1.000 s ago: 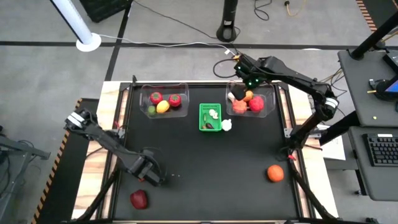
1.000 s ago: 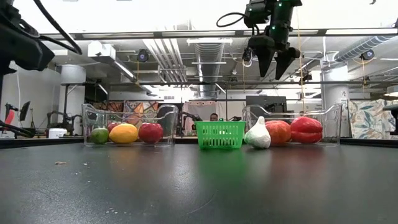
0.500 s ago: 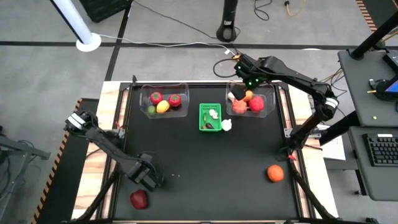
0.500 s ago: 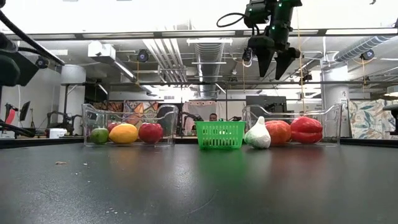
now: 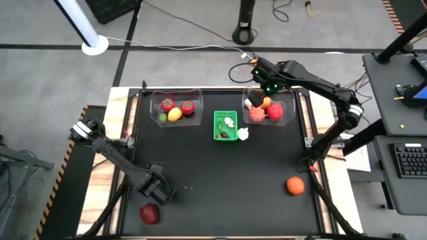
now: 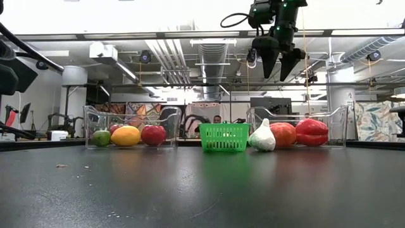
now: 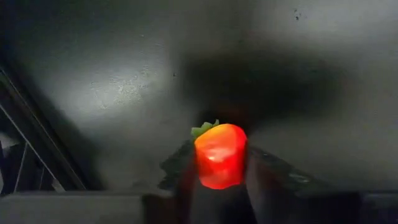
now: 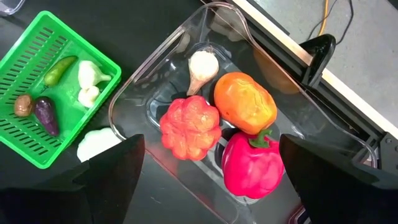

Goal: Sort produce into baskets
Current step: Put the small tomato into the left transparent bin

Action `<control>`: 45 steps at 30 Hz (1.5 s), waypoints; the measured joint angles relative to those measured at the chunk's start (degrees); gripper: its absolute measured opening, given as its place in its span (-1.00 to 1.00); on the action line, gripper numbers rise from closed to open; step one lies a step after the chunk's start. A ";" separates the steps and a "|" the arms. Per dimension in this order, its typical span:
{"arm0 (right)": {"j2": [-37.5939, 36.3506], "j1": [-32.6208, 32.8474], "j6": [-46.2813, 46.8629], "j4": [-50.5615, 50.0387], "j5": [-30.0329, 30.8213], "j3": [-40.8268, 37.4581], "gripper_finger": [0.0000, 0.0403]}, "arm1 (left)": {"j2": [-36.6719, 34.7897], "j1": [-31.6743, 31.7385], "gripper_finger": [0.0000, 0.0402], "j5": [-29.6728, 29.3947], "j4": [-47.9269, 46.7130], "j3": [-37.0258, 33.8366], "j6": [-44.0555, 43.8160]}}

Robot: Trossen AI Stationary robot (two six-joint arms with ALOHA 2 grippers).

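Note:
My left gripper (image 5: 153, 200) is at the table's near left, over a red fruit with a green leaf top (image 5: 149, 213). In the left wrist view the fruit (image 7: 219, 155) sits between my two fingers. My right gripper (image 6: 276, 62) hangs open and empty above the right clear bin (image 5: 291, 107), which holds a red pepper (image 8: 252, 165), an orange fruit (image 8: 244, 102), a red-orange fruit (image 8: 189, 127) and a white bulb (image 8: 202, 67). The left clear bin (image 5: 155, 100) and the green basket (image 5: 216, 127) also hold produce. My left gripper is open, with the red fruit ungripped between its two fingers (image 7: 261, 174). The fingers come slanting down from above. The fruit's leaf top (image 7: 204, 129) points away from the gripper. Whether the fruit rests on the table or is lifted, I cannot tell.
An orange fruit (image 5: 295, 185) lies loose at the near right. A white bulb (image 5: 243, 133) lies on the table beside the green basket. The table's middle is bare black surface.
My left gripper has gone a little toward the table's near left corner and down, toward the red fruit, which has stayed where it was.

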 joint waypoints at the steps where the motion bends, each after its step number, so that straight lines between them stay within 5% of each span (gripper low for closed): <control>1: 0.00 0.00 0.00 0.00 0.02 0.00 0.81 | -0.02 0.00 -0.53 0.00 0.20 0.00 0.00; 7: -0.71 0.61 2.10 -0.41 0.00 -0.05 0.81 | -1.33 0.16 -0.73 -0.69 1.90 1.28 1.06; 13: -5.15 3.85 4.91 -0.41 -0.16 -0.07 0.81 | -4.23 2.62 -0.71 -10.97 0.60 8.30 8.51; 19: -9.35 7.81 9.04 0.35 -0.63 -0.07 0.81 | -6.83 10.98 -0.71 -23.97 -3.91 17.34 26.61; 26: -11.28 13.08 13.89 1.67 -1.05 -0.07 0.81 | -8.98 30.33 -0.71 -33.13 -8.32 26.03 55.67; 31: -11.07 17.22 17.43 1.62 -1.05 -0.07 0.81 | -8.92 47.28 -0.71 -32.41 -7.58 27.80 74.09; 36: -10.75 21.72 20.41 1.04 -1.03 -0.19 0.81 | -7.34 62.67 -0.71 -22.17 -6.04 26.20 83.59; 45: -10.43 28.19 24.51 0.99 -0.95 -0.33 0.81 | -4.83 72.94 -0.71 -14.87 -6.04 21.10 88.70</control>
